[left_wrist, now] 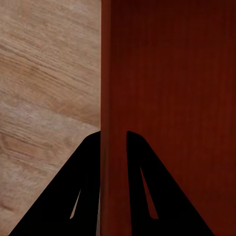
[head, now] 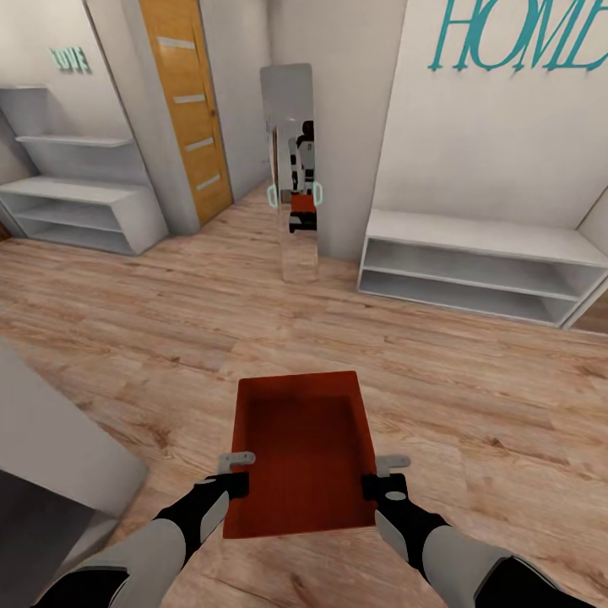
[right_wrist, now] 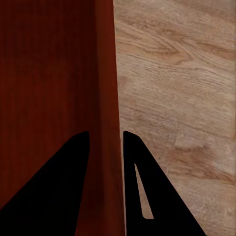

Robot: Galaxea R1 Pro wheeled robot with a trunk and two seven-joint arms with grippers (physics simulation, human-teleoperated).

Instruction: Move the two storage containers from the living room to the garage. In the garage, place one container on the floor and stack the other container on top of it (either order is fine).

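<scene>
One orange-red open-top storage container point(head: 302, 456) hangs in front of me above light wood-plank flooring, held between both arms. My left gripper point(head: 237, 473) is shut on its left wall, my right gripper point(head: 382, 475) is shut on its right wall. In the left wrist view the left gripper point(left_wrist: 114, 135) has one black finger on each side of the container point(left_wrist: 172, 98) wall. The right wrist view shows the right gripper point(right_wrist: 105, 133) pinching the opposite container point(right_wrist: 49, 78) wall the same way. The bin is empty inside.
A tall mirror point(head: 289, 169) stands ahead and reflects me with the bin. An orange-wood door point(head: 187, 105) is at the back left. Low white shelf units stand at the left point(head: 80, 203) and right point(head: 481, 266). A grey cabinet corner point(head: 51, 447) lies near my left.
</scene>
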